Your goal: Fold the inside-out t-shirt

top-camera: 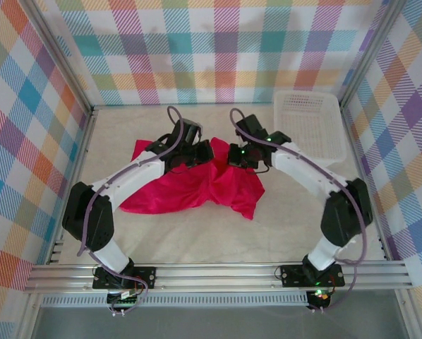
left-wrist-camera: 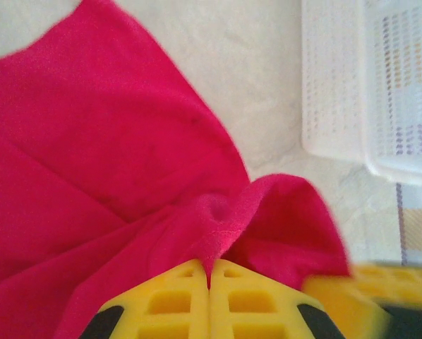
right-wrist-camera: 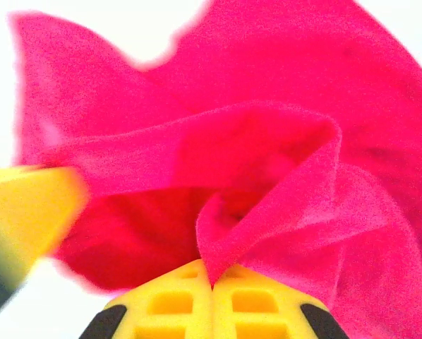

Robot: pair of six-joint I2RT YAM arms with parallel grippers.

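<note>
Plaid walls (top-camera: 197,49) box in your pale table (top-camera: 197,240), with a white lattice basket (top-camera: 310,123) at its far right. Your crimson t-shirt (top-camera: 190,187) lies crumpled mid-table, bunched upward where your left gripper (left-wrist-camera: 209,272) and right gripper (right-wrist-camera: 212,277) each pinch a fold, fingers pressed together on the cloth.

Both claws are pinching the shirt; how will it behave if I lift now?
Probably floppy: the shirt bunches into soft folds at the left claw and right claw, so it should sag between them. Likely light, being thin cloth. Its spread-out lower part would probably drag on the table.
</note>
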